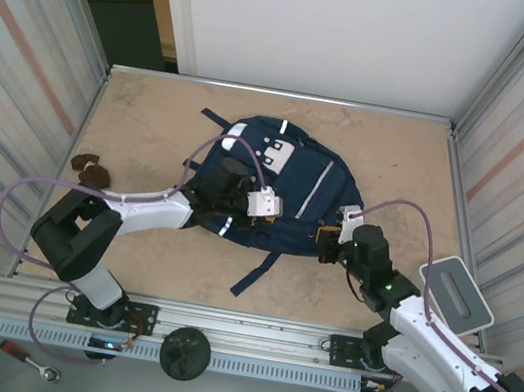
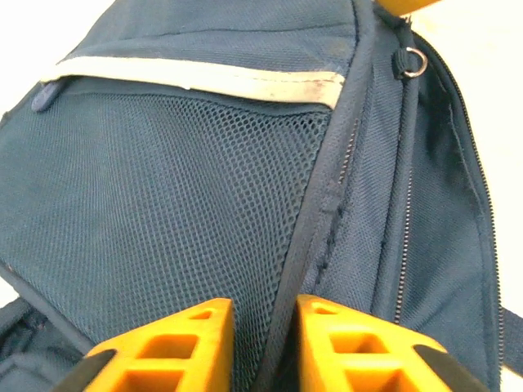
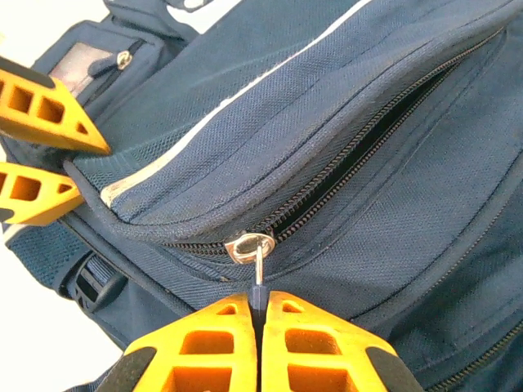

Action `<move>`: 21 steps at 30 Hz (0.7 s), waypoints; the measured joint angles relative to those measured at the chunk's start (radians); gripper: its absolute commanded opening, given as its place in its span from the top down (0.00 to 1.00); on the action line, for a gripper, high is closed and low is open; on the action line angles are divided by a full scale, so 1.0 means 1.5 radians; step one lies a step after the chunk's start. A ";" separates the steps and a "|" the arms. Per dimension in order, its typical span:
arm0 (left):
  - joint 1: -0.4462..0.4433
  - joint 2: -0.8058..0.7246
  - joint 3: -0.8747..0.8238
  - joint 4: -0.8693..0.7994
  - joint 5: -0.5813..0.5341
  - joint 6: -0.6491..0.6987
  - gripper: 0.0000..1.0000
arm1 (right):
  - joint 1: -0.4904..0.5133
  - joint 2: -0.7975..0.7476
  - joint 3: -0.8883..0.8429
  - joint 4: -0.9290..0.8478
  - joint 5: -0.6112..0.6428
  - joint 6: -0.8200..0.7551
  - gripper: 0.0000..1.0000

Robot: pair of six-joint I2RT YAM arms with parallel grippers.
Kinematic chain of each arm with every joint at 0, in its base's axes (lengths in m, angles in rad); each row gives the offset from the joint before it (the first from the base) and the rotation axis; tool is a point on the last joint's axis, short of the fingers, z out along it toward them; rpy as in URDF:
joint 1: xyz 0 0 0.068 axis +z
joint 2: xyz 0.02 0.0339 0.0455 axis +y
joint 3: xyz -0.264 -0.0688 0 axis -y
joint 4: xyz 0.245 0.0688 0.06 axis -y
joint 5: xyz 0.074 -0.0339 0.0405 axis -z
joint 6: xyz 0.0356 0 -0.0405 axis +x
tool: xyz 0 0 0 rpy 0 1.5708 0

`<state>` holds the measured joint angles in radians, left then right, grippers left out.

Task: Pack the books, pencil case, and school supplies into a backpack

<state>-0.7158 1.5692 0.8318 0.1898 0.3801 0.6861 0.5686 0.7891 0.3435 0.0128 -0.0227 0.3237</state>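
The navy backpack (image 1: 296, 177) lies flat mid-table, white stripes up. My right gripper (image 1: 331, 239) is at its right side, shut (image 3: 261, 306) on the dark pull tab of a silver zipper slider (image 3: 251, 247). Behind the slider the zipper (image 3: 368, 122) gapes open along the backpack (image 3: 368, 212). My left gripper (image 1: 277, 215) rests on the lower middle of the bag. Its jaws (image 2: 263, 306) stand a little apart astride a dark seam beside the mesh pocket (image 2: 163, 204); its orange fingers (image 3: 49, 114) also show in the right wrist view. The books, pencil case and school supplies are out of view.
Brown lumpy pieces (image 1: 92, 168) lie at the table's left edge. A grey-white tray (image 1: 455, 296) sits at the right edge. A loose strap (image 1: 253, 276) trails toward the near rail. Corrugated walls close in both sides.
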 measured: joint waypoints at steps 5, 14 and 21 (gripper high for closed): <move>-0.036 -0.023 0.009 -0.035 -0.039 0.018 0.40 | -0.001 0.000 0.000 -0.005 -0.021 0.004 1.00; -0.111 -0.009 0.078 -0.054 -0.106 0.057 0.37 | -0.004 0.002 0.000 0.000 -0.043 0.014 1.00; -0.128 0.064 0.129 -0.057 -0.140 0.091 0.51 | -0.004 0.002 0.000 0.003 -0.051 0.023 1.00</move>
<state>-0.9085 1.6657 1.0252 0.1036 0.1699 0.8227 0.5625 0.7914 0.3435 0.0170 -0.0990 0.3584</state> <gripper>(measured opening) 0.552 0.063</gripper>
